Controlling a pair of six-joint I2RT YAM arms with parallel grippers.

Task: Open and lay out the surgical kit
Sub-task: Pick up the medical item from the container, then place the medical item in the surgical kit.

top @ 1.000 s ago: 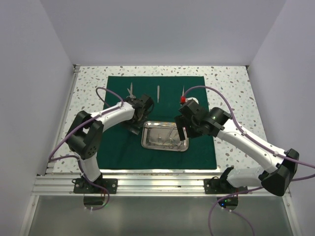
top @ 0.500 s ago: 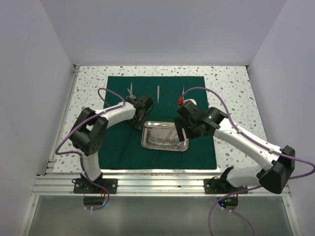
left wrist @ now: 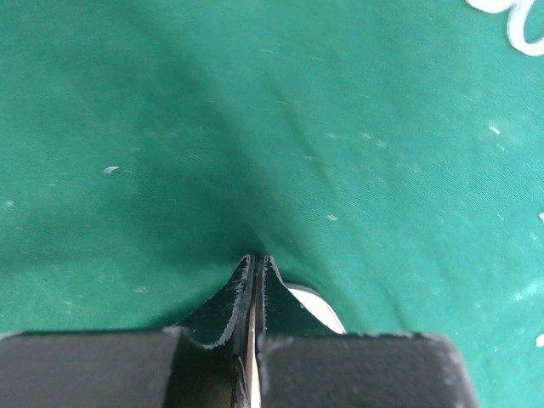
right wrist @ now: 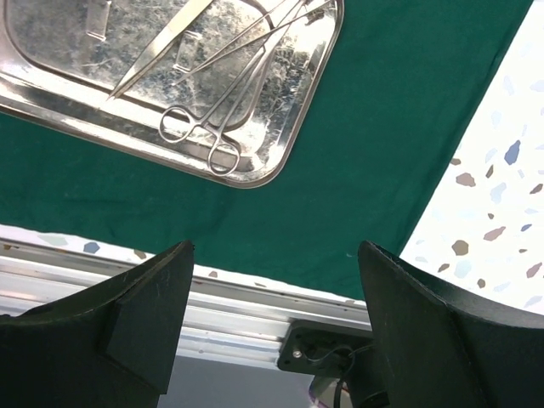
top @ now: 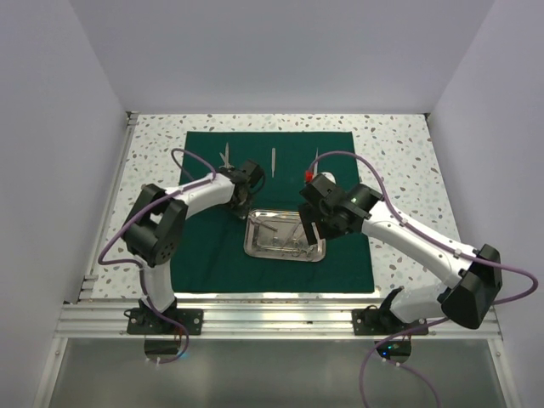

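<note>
Three slim instruments (top: pixel 274 160) lie in a row along the far edge of the dark green drape (top: pixel 212 255), which is spread flat on the speckled table (top: pixel 153 153), so the kit is open and partly laid out. More pieces wait in the steel tray (right wrist: pixel 272 166) near the drape's middle, among them ring-handled forceps (right wrist: pixel 212 127). The right gripper (right wrist: pixel 274 255) hangs by the tray's right end with its jaws wide apart, probably poised for the next piece. The left gripper (left wrist: pixel 255 270) is down on the cloth left of the tray, jaws pressed together. The fabric puckers toward the tips, and a thin pale sliver shows between them, so it appears to grip a slim metal instrument, perhaps to lay it out.
</note>
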